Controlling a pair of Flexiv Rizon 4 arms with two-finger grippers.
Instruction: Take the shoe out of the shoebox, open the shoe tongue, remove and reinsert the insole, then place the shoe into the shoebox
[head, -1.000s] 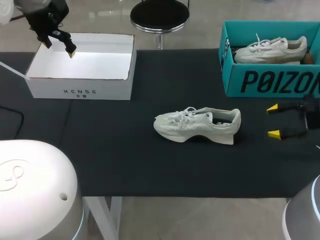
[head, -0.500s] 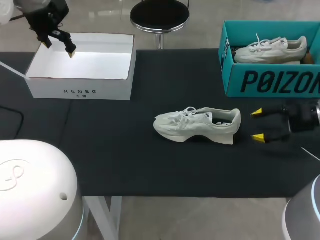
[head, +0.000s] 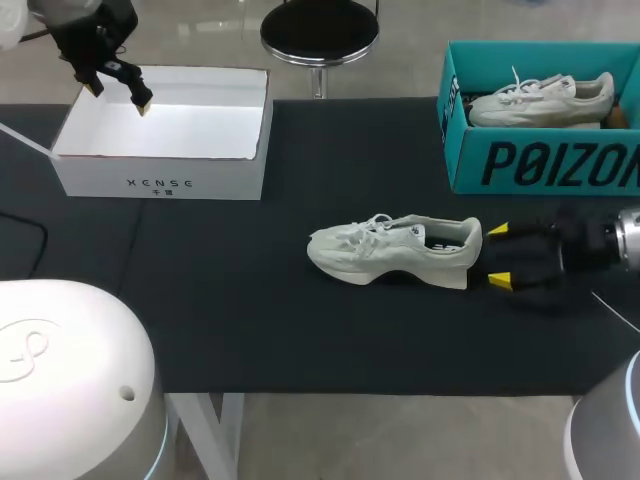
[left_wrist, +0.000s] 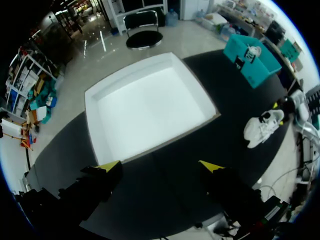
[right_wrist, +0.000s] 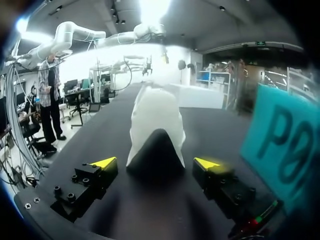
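Head view: shoe (head: 395, 250) lay out on the counter (head: 250, 300), near the teal shoebox (head: 540, 165). My right end effector (head: 498, 254) stood released just behind its heel. I judged heel-grasping in hand, needing closure before tongue opening. Left end effector (head: 118, 97) hung released.

Shoe (head: 395, 250) mid-table, right fingers (head: 500, 279) just beside it; box (head: 165, 180) behind-left; shoebox (head: 540, 160) behind-right

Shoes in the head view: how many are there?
2. The loose shoe lies mid-table; the boxed shoe lies in the teal box. Another may be hidden under it.
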